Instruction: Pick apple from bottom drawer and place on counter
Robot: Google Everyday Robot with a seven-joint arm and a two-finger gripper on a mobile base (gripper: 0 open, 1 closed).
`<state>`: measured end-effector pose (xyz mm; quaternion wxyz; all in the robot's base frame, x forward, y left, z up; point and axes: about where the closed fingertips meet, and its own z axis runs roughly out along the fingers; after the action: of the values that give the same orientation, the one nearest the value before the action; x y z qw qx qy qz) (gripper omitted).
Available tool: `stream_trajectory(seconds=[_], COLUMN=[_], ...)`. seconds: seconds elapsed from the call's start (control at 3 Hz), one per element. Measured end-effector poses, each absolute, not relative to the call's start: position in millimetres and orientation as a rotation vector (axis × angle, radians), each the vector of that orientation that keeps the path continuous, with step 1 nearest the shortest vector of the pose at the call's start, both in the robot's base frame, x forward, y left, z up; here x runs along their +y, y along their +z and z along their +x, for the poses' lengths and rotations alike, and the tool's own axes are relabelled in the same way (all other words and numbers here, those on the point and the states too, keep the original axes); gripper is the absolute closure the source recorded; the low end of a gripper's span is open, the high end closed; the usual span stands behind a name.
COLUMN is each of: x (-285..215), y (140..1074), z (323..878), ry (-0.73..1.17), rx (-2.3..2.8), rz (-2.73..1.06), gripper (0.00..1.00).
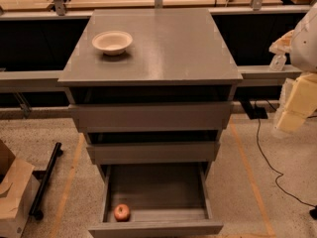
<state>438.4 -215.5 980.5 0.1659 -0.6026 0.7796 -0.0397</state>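
Note:
The apple [122,212] is small and red-orange and lies in the front left corner of the bottom drawer [156,228]. That drawer is pulled out and open, and is the lowest of three grey drawers. The counter [163,48] is the flat grey top of the drawer unit. My gripper [290,117] hangs at the right edge of the view. It is beside the unit, higher than the counter, far up and to the right of the apple. It holds nothing that I can see.
A white paper bowl [112,42] stands on the counter's left rear part. The two upper drawers [151,117] stand slightly out. A cardboard box [14,192] and a black pole [45,180] lie on the floor at left. A black cable [265,155] runs over the floor at right.

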Motion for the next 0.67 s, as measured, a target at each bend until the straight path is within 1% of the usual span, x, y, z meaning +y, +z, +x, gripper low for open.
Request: stream_trajectory(seconds=[0.33, 0.67], x=[-215.2, -215.7], y=[981.4, 939.8], z=[438.7, 442.6], ry=[-0.118, -0.033], rx=[2.212, 2.188], rz=[-1.703, -1.646], gripper=[0.0, 0.0])
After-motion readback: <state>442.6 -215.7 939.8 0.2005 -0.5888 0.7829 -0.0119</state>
